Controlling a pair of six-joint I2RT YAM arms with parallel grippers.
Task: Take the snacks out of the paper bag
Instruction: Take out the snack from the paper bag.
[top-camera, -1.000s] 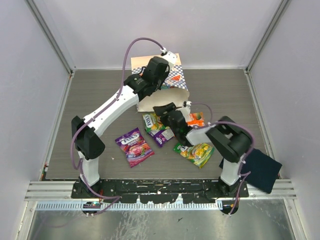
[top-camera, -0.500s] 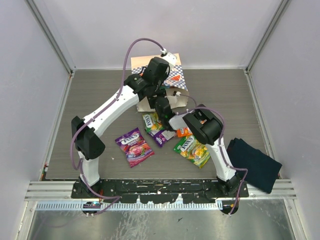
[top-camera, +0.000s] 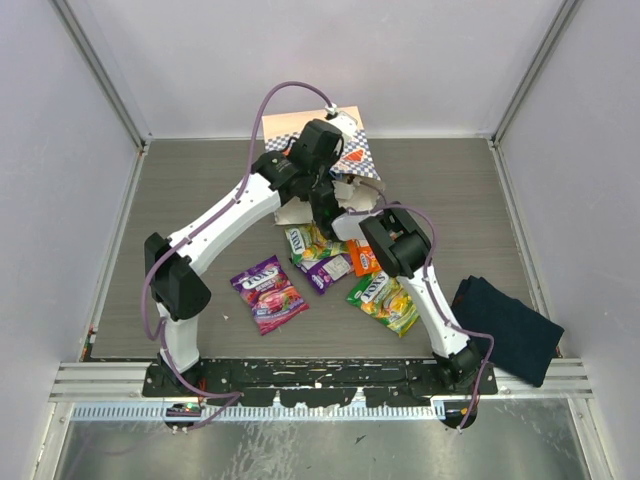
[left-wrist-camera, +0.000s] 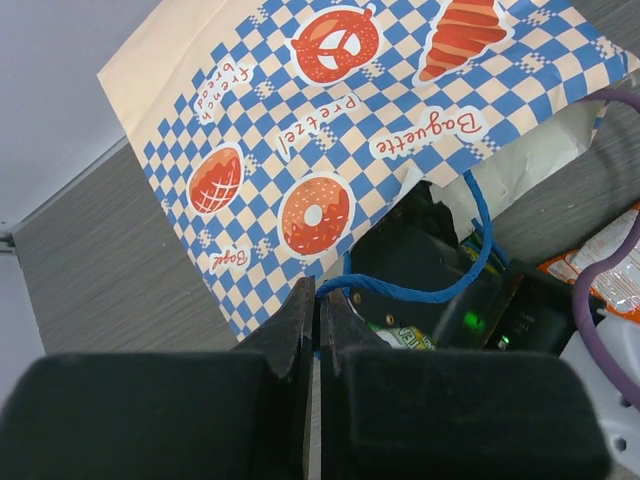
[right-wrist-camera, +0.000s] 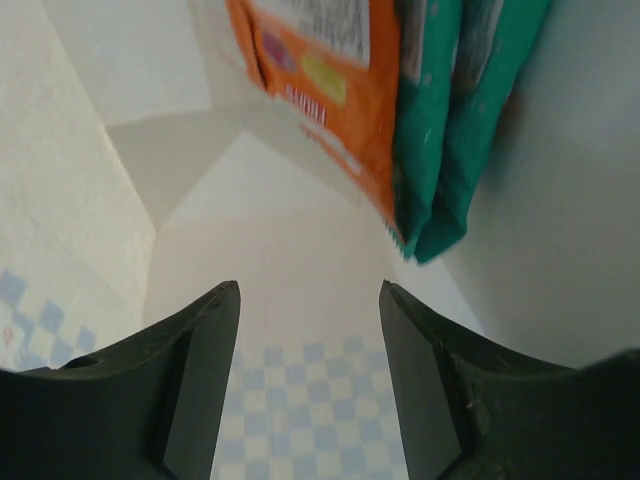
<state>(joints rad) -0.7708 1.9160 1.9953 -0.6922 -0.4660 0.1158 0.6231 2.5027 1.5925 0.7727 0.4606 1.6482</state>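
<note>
The beige paper bag with the blue-white checkered band lies at the back centre, its mouth facing the arms. My left gripper is shut on its blue cord handle and holds the mouth up. My right gripper is open and empty inside the bag. An orange packet and two teal packets lie ahead of its fingertips, not touched. On the table lie a large purple packet, a green one, a small purple one, an orange one and a green-yellow one.
A dark navy folded cloth lies at the near right by the right arm's base. Grey walls close the table at the back and both sides. The right arm's elbow stands over the loose packets.
My right arm has swung up from over the loose packets and pushed its gripper into the bag's mouth. My left gripper has kept hold of the cord handle.
</note>
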